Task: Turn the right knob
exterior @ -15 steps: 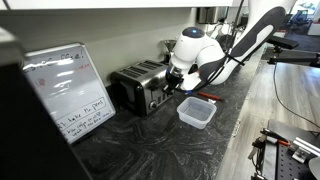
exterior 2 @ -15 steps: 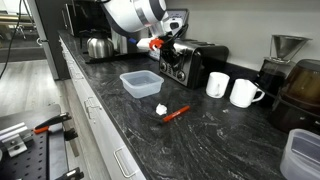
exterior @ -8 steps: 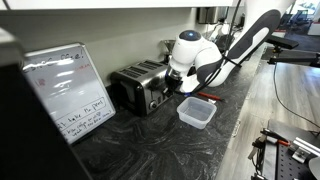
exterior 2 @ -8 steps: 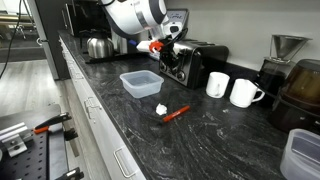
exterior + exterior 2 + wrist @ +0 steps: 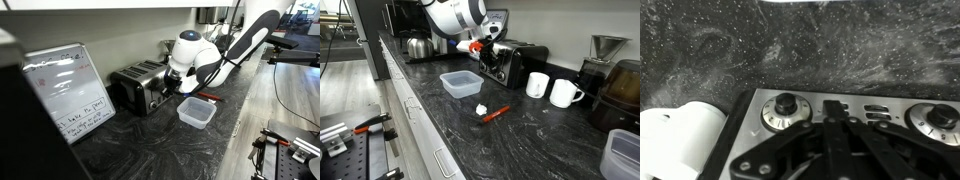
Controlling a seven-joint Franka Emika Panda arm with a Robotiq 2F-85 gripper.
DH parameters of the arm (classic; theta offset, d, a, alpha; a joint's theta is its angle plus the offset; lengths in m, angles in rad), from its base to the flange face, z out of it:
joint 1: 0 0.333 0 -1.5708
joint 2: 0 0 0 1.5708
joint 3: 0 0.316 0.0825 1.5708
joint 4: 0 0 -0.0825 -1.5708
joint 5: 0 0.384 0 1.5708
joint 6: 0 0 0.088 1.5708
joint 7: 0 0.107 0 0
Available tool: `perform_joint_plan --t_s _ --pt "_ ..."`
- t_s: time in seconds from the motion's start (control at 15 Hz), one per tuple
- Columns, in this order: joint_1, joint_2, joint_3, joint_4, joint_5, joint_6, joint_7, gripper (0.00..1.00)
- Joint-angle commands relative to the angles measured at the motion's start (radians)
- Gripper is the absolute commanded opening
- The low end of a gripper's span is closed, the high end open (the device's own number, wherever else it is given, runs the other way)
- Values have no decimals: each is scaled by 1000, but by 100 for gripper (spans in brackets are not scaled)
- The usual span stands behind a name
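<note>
A silver and black toaster [image 5: 140,85] stands on the dark counter and also shows from the other side [image 5: 517,62]. In the wrist view its front panel carries two round knobs, one at the left [image 5: 786,105] and one at the right edge of the picture [image 5: 937,117]. My gripper [image 5: 837,120] is shut with nothing between the fingers. Its tips sit at the panel between the two knobs, on neither knob. In both exterior views the gripper [image 5: 172,88] [image 5: 485,50] is right at the toaster's front face.
A clear plastic container [image 5: 196,112] [image 5: 460,83] sits on the counter just in front of the toaster. A whiteboard [image 5: 65,90] leans beside it. Two white mugs [image 5: 537,84], an orange marker [image 5: 496,113], a kettle [image 5: 416,46] and a coffee maker [image 5: 620,90] stand nearby.
</note>
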Motion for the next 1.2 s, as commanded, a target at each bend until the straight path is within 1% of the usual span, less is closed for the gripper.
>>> perform_joint_plan --t_s 0.0,0.4,0.8,0.93,1.13 --pt "-32 16 22 10 33 63 -31 0" --pt "-53 -1 32 -25 53 153 -30 0" --pt "-82 26 43 -39 50 261 -29 0" --pt "-81 40 34 -35 42 289 -20 0" --pt "-57 53 -3 -23 16 322 4 0"
